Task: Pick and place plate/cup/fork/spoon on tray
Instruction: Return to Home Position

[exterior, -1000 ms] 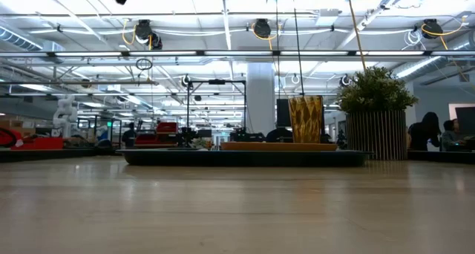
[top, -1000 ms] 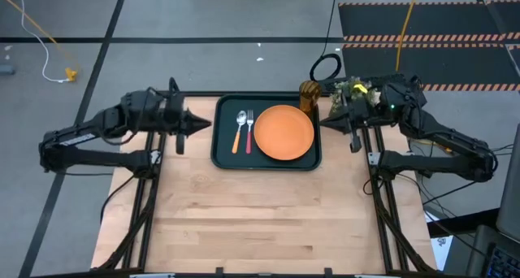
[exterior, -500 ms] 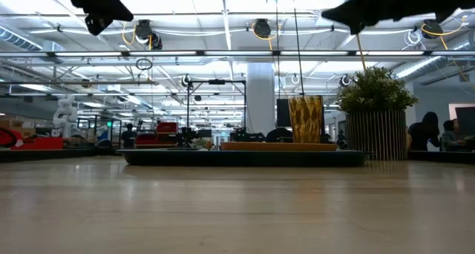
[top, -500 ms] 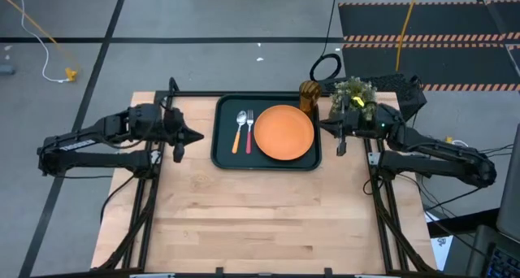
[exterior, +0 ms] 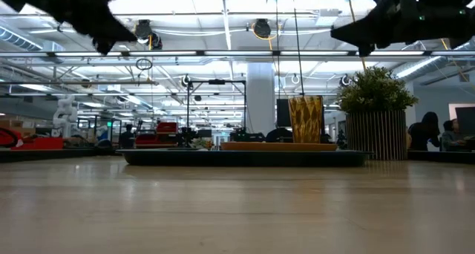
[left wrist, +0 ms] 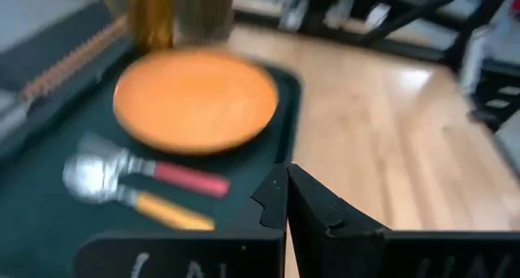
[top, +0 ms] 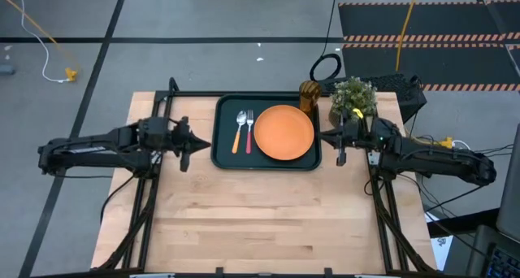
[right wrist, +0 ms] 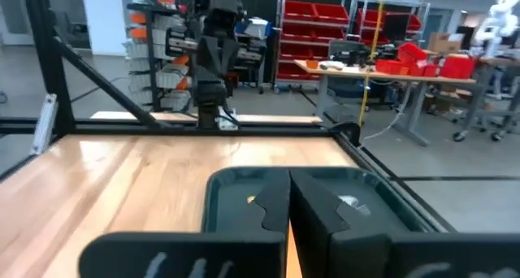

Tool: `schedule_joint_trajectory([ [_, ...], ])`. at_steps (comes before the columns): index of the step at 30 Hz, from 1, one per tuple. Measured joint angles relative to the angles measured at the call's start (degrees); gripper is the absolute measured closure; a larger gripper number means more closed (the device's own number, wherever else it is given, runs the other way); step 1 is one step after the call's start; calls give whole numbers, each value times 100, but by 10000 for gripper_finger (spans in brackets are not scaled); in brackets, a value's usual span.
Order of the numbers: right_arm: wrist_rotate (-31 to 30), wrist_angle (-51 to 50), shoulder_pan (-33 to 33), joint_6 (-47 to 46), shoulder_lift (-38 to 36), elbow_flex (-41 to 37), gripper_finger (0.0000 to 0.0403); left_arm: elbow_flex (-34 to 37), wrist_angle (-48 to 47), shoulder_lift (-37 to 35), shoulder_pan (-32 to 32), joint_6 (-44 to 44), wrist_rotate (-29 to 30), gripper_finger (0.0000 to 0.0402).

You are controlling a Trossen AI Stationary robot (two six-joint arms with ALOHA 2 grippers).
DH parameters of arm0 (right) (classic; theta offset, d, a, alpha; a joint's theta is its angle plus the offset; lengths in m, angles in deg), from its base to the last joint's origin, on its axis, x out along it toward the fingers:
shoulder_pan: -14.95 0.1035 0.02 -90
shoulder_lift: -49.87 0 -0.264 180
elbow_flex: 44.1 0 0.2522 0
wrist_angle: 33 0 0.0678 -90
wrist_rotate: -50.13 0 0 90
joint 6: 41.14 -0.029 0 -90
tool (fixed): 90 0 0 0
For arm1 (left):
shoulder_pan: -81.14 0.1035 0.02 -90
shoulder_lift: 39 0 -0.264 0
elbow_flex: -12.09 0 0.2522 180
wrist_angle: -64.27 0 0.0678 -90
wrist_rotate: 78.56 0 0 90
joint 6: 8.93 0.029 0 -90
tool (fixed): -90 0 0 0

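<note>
The dark green tray [top: 223,152] lies at the table's far middle. On it lie the orange plate [top: 284,132], the spoon [top: 239,132] with its orange-yellow handle and the fork [top: 249,133] with its red handle, side by side left of the plate. The amber cup [top: 309,93] stands at the tray's far right corner; whether on it or just beyond it, I cannot tell. My left gripper [top: 190,142] is shut and empty, left of the tray. My right gripper [top: 325,136] is shut and empty, right of the tray. Both hang above the table.
A potted green plant [top: 352,95] stands at the far right, beside the cup and just beyond my right arm. The left wrist view shows the plate [left wrist: 195,99], fork [left wrist: 191,180] and spoon [left wrist: 166,213]. Bare wood [top: 260,221] lies on the tray's near side.
Both arms have come down and gone toward the table's near edge, so that both grippers now show at the top of the low view. Both stay shut. The things on the tray have not moved.
</note>
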Motion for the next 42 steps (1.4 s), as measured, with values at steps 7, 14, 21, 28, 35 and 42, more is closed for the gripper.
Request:
schedule_joint_trajectory([
  [7, -110, -5, 220, -250, -283, -471, 403, 678, -59, -19, -1, -818, 253, 388],
  [14, -629, -4, 331, -349, -542, -809, 403, 936, 14, -22, 2, -1503, 243, 384],
  [21, -835, 744, 329, -472, -767, -1340, 403, 1311, 934, -107, -67, -983, 205, 397],
  [28, -838, 1094, 423, -490, -865, -1565, 403, 1523, 1564, -140, -70, -1036, 133, 398],
  [35, -1362, 1127, 958, -292, -980, -1421, 403, 1526, 1571, -255, -71, -1101, 83, 399],
  [42, -1430, 330, 1690, -452, -1404, -1421, 403, 1526, 1683, -264, -70, -1095, 83, 399],
])
